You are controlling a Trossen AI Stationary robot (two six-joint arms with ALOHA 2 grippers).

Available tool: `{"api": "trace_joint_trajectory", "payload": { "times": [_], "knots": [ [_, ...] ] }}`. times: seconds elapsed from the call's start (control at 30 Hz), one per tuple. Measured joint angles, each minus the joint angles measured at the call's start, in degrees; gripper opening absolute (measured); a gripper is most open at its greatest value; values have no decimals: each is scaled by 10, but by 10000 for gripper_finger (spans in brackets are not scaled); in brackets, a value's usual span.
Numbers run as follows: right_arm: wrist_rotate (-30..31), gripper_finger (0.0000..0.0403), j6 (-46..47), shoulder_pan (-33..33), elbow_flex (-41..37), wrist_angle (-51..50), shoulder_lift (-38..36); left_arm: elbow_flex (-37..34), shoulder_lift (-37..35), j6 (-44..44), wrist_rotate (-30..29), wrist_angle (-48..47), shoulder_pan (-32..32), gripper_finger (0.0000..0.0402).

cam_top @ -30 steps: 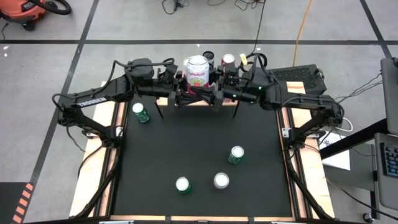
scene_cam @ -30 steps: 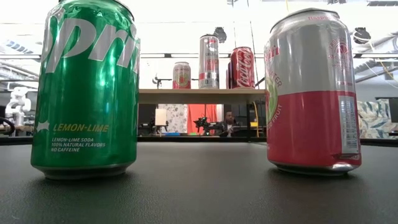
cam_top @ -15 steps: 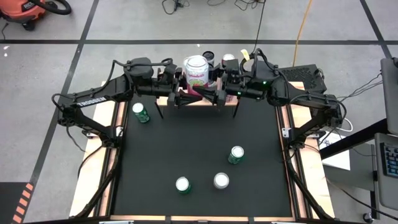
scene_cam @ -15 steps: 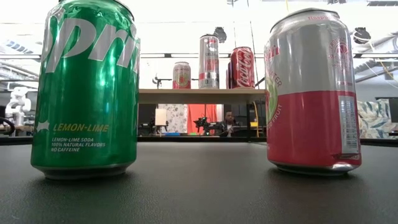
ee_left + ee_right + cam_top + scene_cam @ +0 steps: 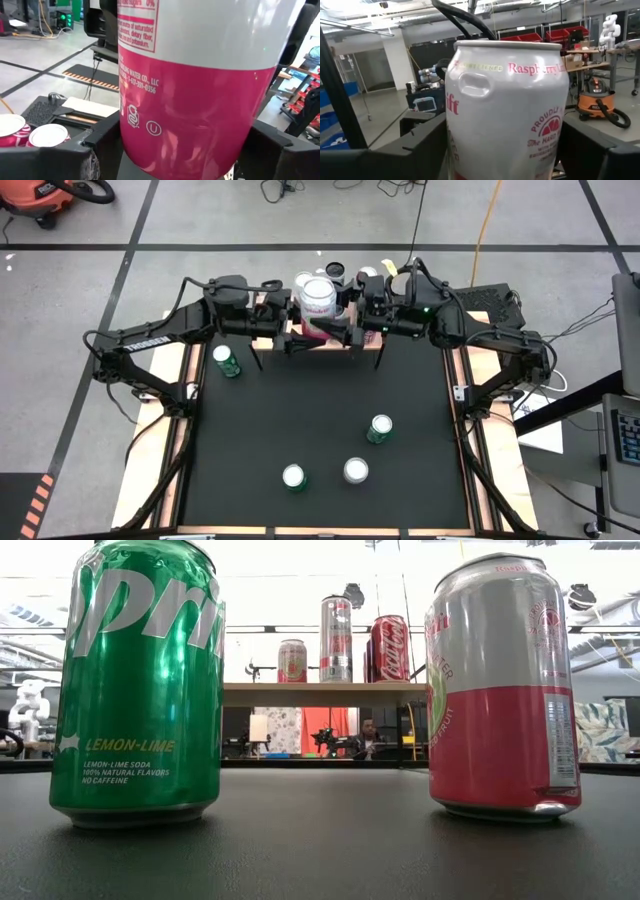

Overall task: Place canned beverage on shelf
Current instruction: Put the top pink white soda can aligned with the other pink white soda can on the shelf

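Note:
A white-and-pink can hangs upright in the air over the shelf at the table's far edge. My left gripper comes at it from the table's left and my right gripper from the right; both are shut on it. The can fills both wrist views: its pink lower half in the left one, its white top with the rim in the right one. In the low view the shelf carries three cans: a small one, a tall silver one and a red one. My left gripper pinches the can's pink lower half between its two fingers, one on each side of the wall. The fingers reach in level from the table's left. The can stands upright, lifted clear of the shelf. My right gripper pinches the can's white wall below the rim between its two fingers, one on each side. It comes in about level from the table's right, higher on the can than the left gripper.
Four cans stand on the black table: one at the left, one right of the middle, two near the front. In the low view a green can and a pink-and-silver can stand close by.
My right hand has risen a little and rolled at the can's right side. My left hand has rolled slightly in place. The can stays in the air over the shelf.

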Motion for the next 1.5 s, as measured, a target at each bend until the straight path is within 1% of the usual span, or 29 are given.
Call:
{"api": "trace_joint_trajectory", "payload": {
  "times": [0.17, 0.3, 0.43, 0.57, 0.77, 0.87, 0.93, 1.03, 1.13, 1.27, 1.4, 1.5],
  "knots": [
    [-1, 269, -1, 0, 0, 0, 0, 0, 0, 0, -7, 0, 0, 307],
    [0, 270, -2, 0, 0, 0, 0, 0, 0, -4, -16, 1, 0, 334],
    [0, 273, -2, 0, 0, -3, 0, 0, -4, -19, -13, -2, 0, 363],
    [-2, 272, -1, 0, 0, -2, 0, 0, -22, -21, -10, -19, 0, 381],
    [-13, 272, 9, 0, 0, -7, 0, 0, -63, -30, -20, -41, 10, 383],
    [-14, 272, 10, 0, 0, -16, 0, 2, -84, -40, -39, -41, 23, 383],
    [-15, 272, 9, 0, 0, -26, 0, 12, -89, -48, -51, -41, 32, 383],
    [-16, 272, 6, 0, 0, -37, 0, 39, -87, -50, -49, -43, 46, 383],
    [-23, 272, -7, 0, 0, -38, 2, 67, -71, -52, -28, -42, 56, 383],
    [-30, 272, -12, 0, 0, -38, 6, 97, -42, -63, 24, -85, 68, 383],
    [-31, 272, -12, 0, 0, -38, 6, 103, -29, -51, 67, -94, 73, 383],
    [-30, 272, -12, 0, 0, -39, 6, 103, -27, -33, 72, -93, 73, 384]
  ]
}}
